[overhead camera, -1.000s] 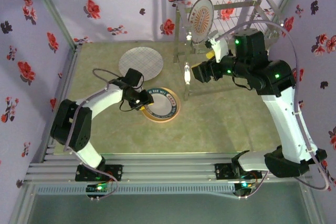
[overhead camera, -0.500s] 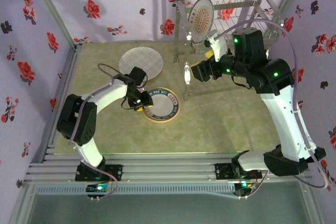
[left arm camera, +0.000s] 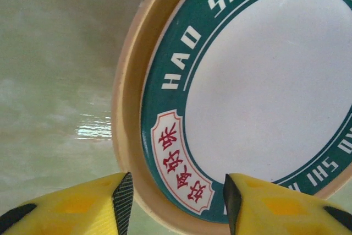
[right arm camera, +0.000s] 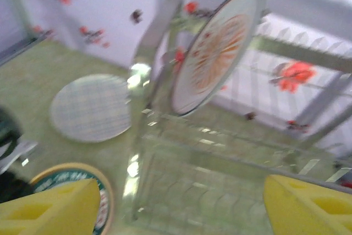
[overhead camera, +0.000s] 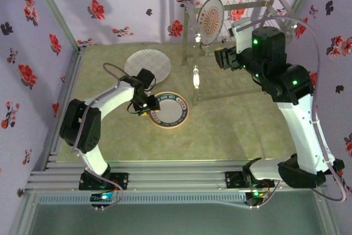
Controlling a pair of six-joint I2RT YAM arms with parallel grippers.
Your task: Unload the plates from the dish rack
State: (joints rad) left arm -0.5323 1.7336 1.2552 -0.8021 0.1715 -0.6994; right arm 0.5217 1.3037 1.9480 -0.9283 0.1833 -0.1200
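Both spread, left claw (left arm camera: 176, 196) over cropped green-rimmed plate (left arm camera: 258, 92), right claw (right arm camera: 181, 202) facing blurred sunburst plate (right arm camera: 217, 53)

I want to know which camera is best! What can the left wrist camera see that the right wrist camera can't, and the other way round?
Left wrist camera: the white letters and red label on the green-rimmed plate up close, with the left gripper open at its edge. Right wrist camera: the orange-sunburst plate standing in the dish rack, the grid plate flat on the table, and the open right gripper. Shared: the green-rimmed plate with its tan outer edge, and the green table.
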